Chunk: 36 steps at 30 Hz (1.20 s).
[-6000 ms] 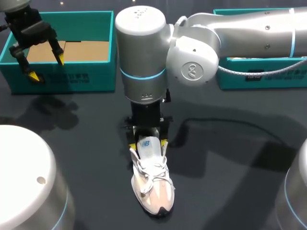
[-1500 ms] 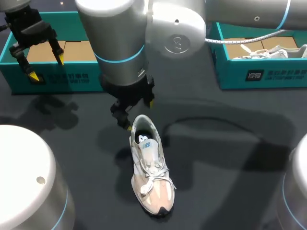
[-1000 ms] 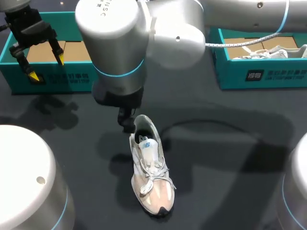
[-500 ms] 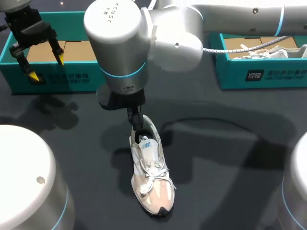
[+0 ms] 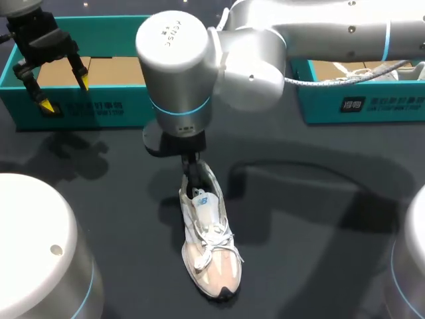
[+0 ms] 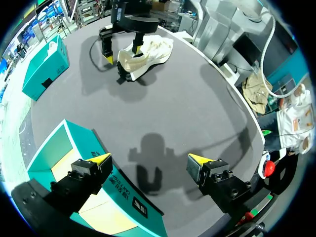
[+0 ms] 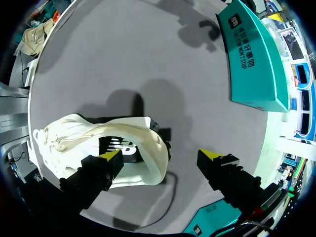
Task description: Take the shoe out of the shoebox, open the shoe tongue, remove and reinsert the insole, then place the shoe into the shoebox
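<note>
Our right gripper stands open astride the heel of the shoe, which rests upright on the dark table. Farther back, our left gripper hangs open above the front wall of the teal shoebox.

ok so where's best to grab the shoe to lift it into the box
Probably the heel rim, from straight above. The shoe stands upright on its sole with its opening facing up, so one of the fingers can go inside and the other behind the heel, pinching the back wall. The right gripper straddles it, open.
</note>
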Each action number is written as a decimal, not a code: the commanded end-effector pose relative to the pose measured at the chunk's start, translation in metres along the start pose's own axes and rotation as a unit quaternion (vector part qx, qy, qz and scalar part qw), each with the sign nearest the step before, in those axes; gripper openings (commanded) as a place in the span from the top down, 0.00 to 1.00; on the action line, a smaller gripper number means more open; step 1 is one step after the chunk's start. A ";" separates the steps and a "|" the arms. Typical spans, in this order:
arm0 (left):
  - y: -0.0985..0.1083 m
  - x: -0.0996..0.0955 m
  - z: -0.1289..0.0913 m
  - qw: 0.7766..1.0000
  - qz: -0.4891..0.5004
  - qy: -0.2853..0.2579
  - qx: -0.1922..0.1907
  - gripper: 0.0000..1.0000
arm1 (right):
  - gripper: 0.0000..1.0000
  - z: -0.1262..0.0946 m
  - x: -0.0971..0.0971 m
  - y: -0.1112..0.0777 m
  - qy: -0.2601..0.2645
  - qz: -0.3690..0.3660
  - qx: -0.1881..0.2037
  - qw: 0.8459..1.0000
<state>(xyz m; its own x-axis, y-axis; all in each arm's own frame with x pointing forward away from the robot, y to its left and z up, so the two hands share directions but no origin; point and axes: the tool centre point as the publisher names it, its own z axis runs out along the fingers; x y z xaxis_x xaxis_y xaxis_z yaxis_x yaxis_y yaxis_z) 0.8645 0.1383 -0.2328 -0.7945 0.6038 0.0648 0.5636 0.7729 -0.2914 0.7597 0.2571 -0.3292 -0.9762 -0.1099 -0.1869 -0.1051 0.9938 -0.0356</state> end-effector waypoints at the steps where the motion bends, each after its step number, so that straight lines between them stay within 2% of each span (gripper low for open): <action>1: 0.000 0.001 0.000 1.000 0.000 0.000 -0.001 0.00 | 0.00 0.017 -0.001 -0.003 0.004 0.001 -0.008 1.000; 11: 0.000 0.001 0.000 1.000 0.000 0.000 -0.001 0.00 | 0.01 0.041 -0.003 -0.004 0.032 0.005 -0.021 0.999; 20: 0.000 0.001 0.000 1.000 0.000 0.000 -0.001 0.00 | 0.38 0.046 -0.006 -0.002 0.042 -0.007 -0.025 0.999; 21: 0.000 0.001 0.000 1.000 0.000 0.000 -0.001 0.00 | 0.47 0.047 -0.006 -0.002 0.044 -0.008 -0.026 0.999; 24: 0.000 0.001 0.000 1.000 0.000 0.000 -0.001 0.00 | 0.61 0.048 -0.006 -0.002 0.046 -0.008 -0.027 0.999; 26: 0.000 0.001 0.000 1.000 0.000 0.000 -0.001 0.00 | 0.91 0.049 -0.005 -0.002 0.046 -0.008 -0.029 0.998; 27: 0.000 0.001 0.000 1.000 0.000 0.000 -0.001 0.00 | 1.00 0.049 -0.005 -0.002 0.046 -0.008 -0.029 0.998; 36: 0.000 0.001 0.000 1.000 0.000 0.000 -0.001 0.00 | 1.00 0.037 -0.003 -0.005 0.037 0.002 -0.028 0.999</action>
<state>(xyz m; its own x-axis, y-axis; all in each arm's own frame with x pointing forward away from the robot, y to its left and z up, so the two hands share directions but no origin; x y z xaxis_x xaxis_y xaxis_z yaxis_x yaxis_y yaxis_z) 0.8645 0.1383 -0.2328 -0.7945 0.6038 0.0648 0.5636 0.7729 -0.2914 0.7739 0.2554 -0.3733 -0.9884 -0.1105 -0.1041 -0.1135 0.9933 0.0231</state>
